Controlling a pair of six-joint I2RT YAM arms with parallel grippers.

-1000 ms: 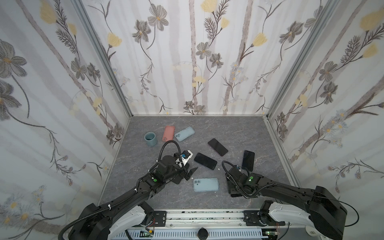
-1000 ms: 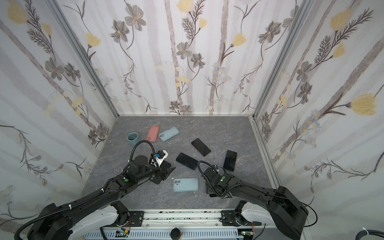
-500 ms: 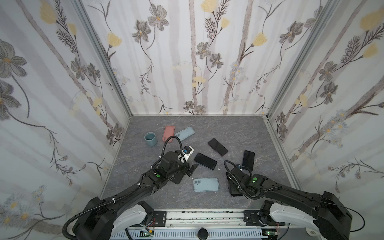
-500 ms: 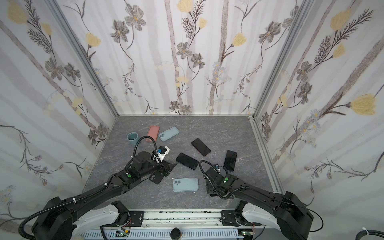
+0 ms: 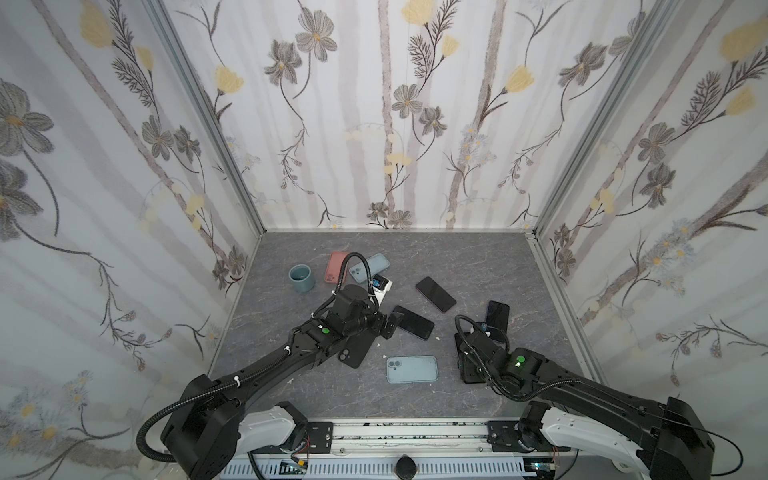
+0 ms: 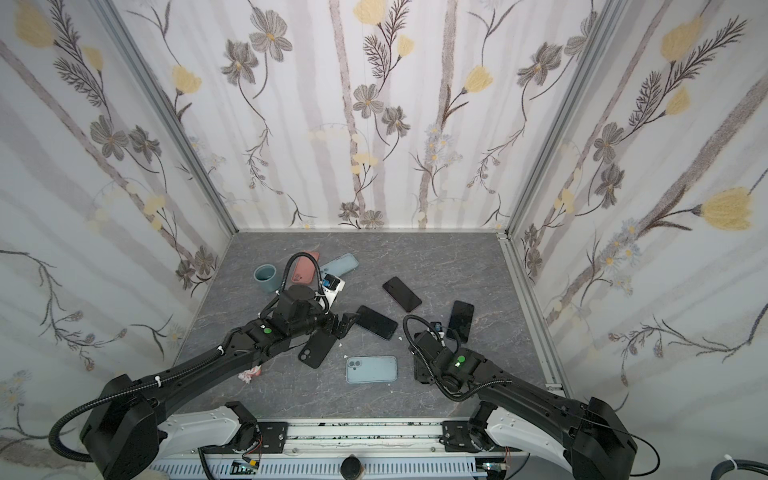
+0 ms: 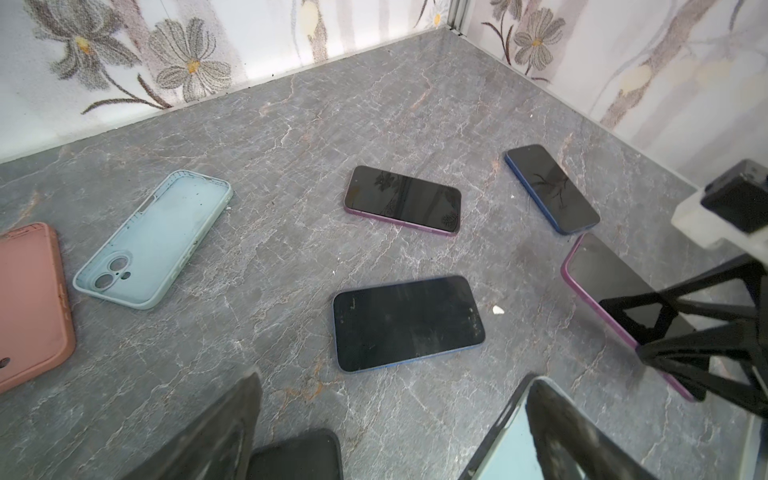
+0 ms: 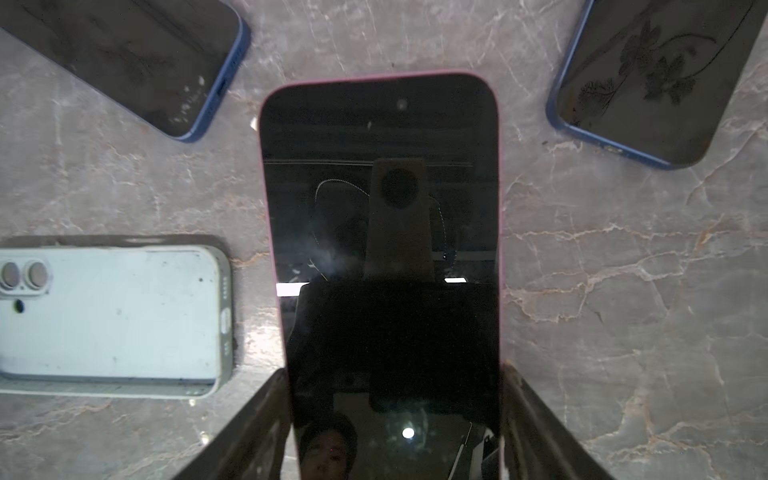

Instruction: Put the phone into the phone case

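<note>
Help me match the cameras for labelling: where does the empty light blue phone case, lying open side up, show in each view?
Both top views: empty light blue case at the back left, right of the pink case.
Left wrist: the case lies left in the picture, open side up.
Right wrist: not in it; the light blue thing there is a cased phone.
Shared landmark: the pink case beside it, in those three views.

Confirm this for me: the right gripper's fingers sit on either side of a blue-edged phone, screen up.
Wrong on one point: the colour. What sits between the fingers of the right gripper is the pink-edged phone, not a blue-edged one. It is screen up, as you said. The right wrist view shows this.
</note>
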